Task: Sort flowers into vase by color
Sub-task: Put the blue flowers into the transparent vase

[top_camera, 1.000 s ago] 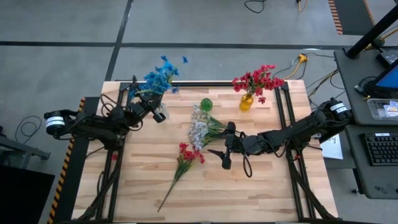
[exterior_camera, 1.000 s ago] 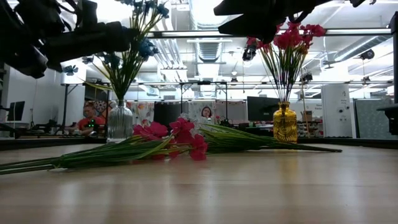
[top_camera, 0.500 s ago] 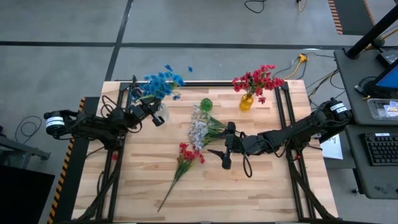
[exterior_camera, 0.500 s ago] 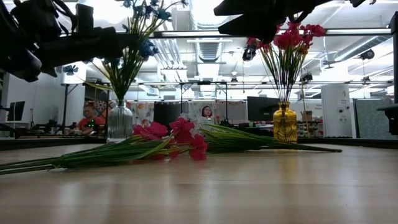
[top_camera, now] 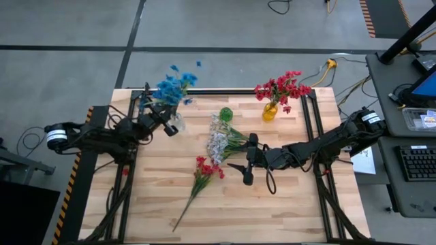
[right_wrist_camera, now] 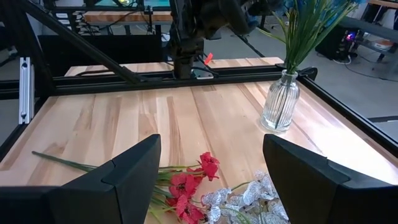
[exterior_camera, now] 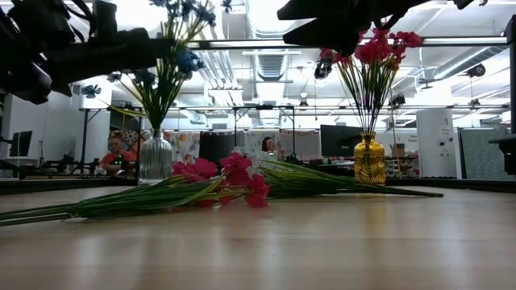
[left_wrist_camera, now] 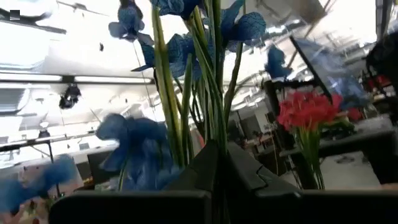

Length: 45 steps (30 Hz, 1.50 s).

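Blue spray: since a second ago my left gripper point(top_camera: 163, 121) has swung the blue flowers point(top_camera: 173, 86) a little toward the table's far left corner; the blossoms sit further left over the clear vase point(top_camera: 175, 122) than they did.
Left grip: clenched on the blue stems point(left_wrist_camera: 208, 93), which rise straight out from between my fingers point(left_wrist_camera: 205, 165) in the left wrist view.
Meaning: I judge this as the settling of the blue bunch into its vase, nearly finished; the stems already run down into the glass in the low view.
Right gripper point(top_camera: 248, 165): unchanged over the same second, hanging above the table's middle with jaws spread wide and nothing between them.
Red in place: a red bunch point(top_camera: 281, 87) stands in the yellow vase point(top_camera: 270, 111) at the far right.
Still lying flat: one red spray point(top_camera: 202, 172) and the white spray point(top_camera: 218, 141) on the wooden table point(top_camera: 286, 211), close beside each other just left of my open right gripper.
Green vase point(top_camera: 225, 113): at the far edge between the other two vases, with no flowers standing in it.
Left to do: by my reckoning, the loose red goes to yellow, the white likely to green.
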Available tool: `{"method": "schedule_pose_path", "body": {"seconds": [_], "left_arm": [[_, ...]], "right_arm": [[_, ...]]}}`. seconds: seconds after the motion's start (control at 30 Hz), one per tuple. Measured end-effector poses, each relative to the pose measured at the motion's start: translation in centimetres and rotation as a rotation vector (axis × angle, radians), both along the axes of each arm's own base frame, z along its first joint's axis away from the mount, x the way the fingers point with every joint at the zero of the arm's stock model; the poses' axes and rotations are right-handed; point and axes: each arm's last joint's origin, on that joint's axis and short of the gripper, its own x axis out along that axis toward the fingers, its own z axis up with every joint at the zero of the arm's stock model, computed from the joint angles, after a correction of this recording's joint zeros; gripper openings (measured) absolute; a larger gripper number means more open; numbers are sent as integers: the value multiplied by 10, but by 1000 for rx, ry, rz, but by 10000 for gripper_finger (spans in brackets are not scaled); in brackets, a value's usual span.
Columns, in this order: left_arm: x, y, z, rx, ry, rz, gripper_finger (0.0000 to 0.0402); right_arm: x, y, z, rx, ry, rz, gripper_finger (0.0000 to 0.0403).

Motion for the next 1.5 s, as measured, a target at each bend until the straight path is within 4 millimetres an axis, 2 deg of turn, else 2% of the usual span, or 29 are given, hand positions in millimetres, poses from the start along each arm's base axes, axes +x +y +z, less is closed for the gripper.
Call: {"method": "schedule_pose_path", "body": {"seconds": [0.27,0.77,0.93,1.1,1.3,1.5], "left_arm": [[-7,-9,12,19,-93,-103,0],[-10,-44,27,29,-198,-370,0],[-8,-53,29,-24,-222,-500,0],[-1,-69,25,-73,-188,-637,0],[15,-88,30,-94,-159,-707,0],[33,-101,26,-157,-104,-700,0]], "right_arm": [[0,0,0,2,0,0,276],[1,-6,-1,-27,19,-15,276],[3,-8,1,-21,-12,-20,276],[16,-3,-5,-42,-100,19,276],[34,-1,-21,-89,-204,29,276],[53,-3,-13,-109,-262,48,276]]}}
